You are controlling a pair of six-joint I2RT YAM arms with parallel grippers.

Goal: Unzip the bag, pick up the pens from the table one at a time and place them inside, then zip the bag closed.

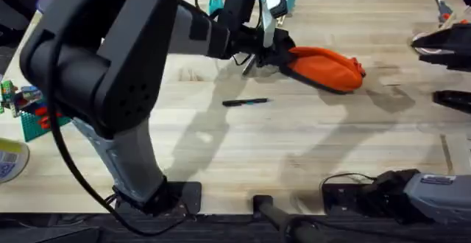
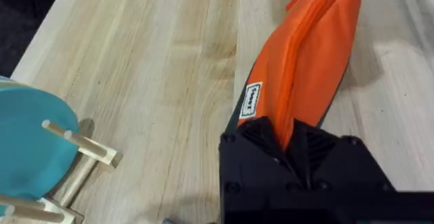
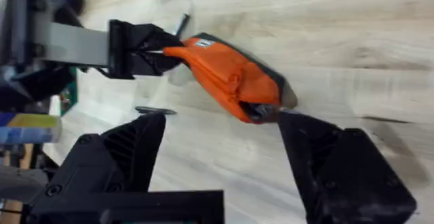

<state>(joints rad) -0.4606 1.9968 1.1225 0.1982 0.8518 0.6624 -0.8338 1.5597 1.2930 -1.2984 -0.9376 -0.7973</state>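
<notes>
Light wood planks of the table [image 1: 309, 136] run under everything, with the left arm reaching far across it from its base at the lower left. Toward the far middle lies the orange bag [image 1: 327, 68], one end clenched in the left gripper [image 1: 274, 55], while the right gripper [image 3: 224, 139] hangs in the air off to the right of the bag with its fingers spread wide and holding nothing. Nearer the bases, apart from the bag, a slim dark pen [image 1: 246, 102] rests flat on the wood.

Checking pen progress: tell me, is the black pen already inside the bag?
No, the black pen lies on the table, apart from the bag.
</notes>
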